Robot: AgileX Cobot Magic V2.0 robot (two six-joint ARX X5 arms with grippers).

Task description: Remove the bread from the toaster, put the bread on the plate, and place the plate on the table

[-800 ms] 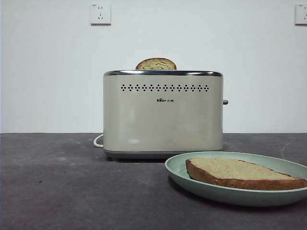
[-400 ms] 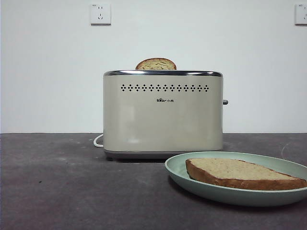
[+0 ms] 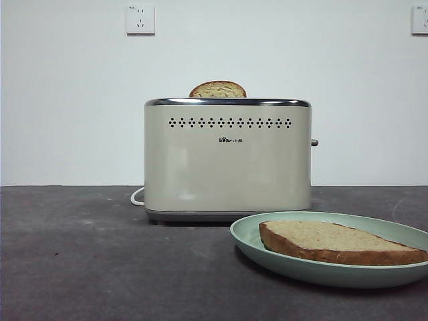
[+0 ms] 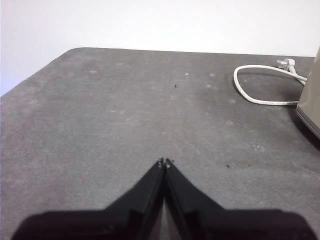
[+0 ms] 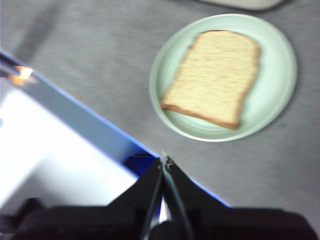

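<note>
The bread (image 3: pixel 338 242), a broad tan slice with a dark crust, lies flat on the mint-green plate (image 3: pixel 249 235), which rests on the dark grey table (image 3: pixel 100 261) in front of the cream toaster (image 3: pixel 227 160). The bread (image 5: pixel 214 76) and the plate (image 5: pixel 277 75) also show in the right wrist view. My right gripper (image 5: pixel 164 159) is shut and empty, above the table's edge and away from the plate. My left gripper (image 4: pixel 164 162) is shut and empty over bare table, well short of the toaster and to its left. Neither gripper shows in the front view.
A narrower slice with a domed top (image 3: pixel 217 89) sticks out of the toaster's slot. The toaster's white cord (image 4: pixel 260 85) lies coiled on the table behind it. A blue table edge (image 5: pixel 85 125) runs under my right gripper. Wall sockets (image 3: pixel 140 19) are behind.
</note>
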